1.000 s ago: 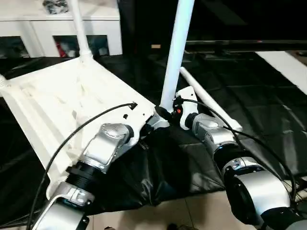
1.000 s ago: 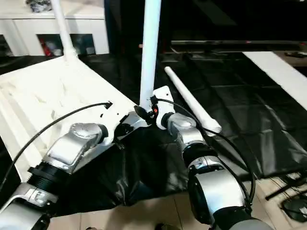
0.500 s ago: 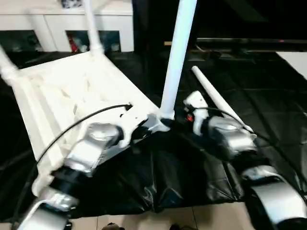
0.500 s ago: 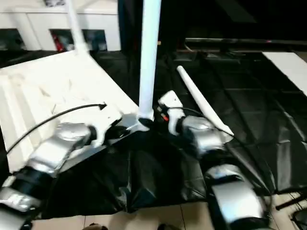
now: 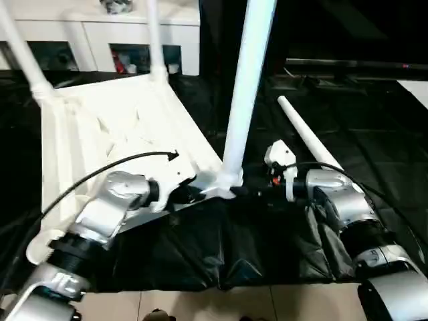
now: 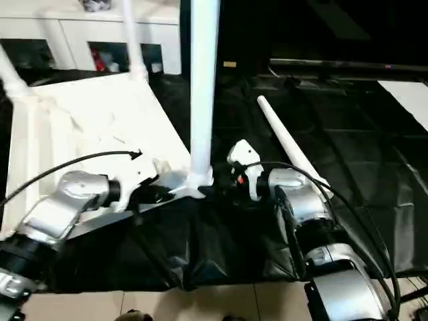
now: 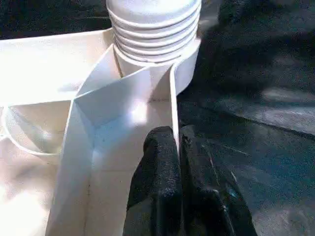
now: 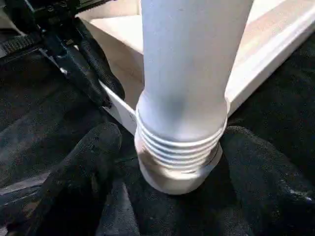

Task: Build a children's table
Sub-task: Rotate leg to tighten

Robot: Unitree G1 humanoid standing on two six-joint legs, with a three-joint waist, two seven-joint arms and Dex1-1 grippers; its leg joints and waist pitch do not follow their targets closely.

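The children's table top point(image 5: 100, 127) lies upside down on the black cover, its ribs facing up. Three white legs stand in its corner sockets: one at the far left point(image 5: 20, 47), one at the back point(image 5: 154, 40) and one at the near corner point(image 5: 244, 100). My left gripper point(image 7: 179, 147) is shut on the thin rim wall right beside that near socket. My right gripper point(image 8: 177, 162) clasps the ribbed base of the near leg point(image 8: 187, 73), one black finger point(image 8: 93, 152) on each side. A loose leg point(image 5: 311, 137) lies on the cover just beyond my right arm.
A white cabinet point(image 5: 100, 33) with glass doors stands behind the table top. The black cover's front edge hangs over pale floor tiles point(image 5: 200, 304). A white slab point(image 6: 408, 100) lies at the far right. Cables loop over both forearms.
The whole picture has shifted, bringing the far-left leg into sight, so the camera moved. Both grippers keep the same hold at the near corner.
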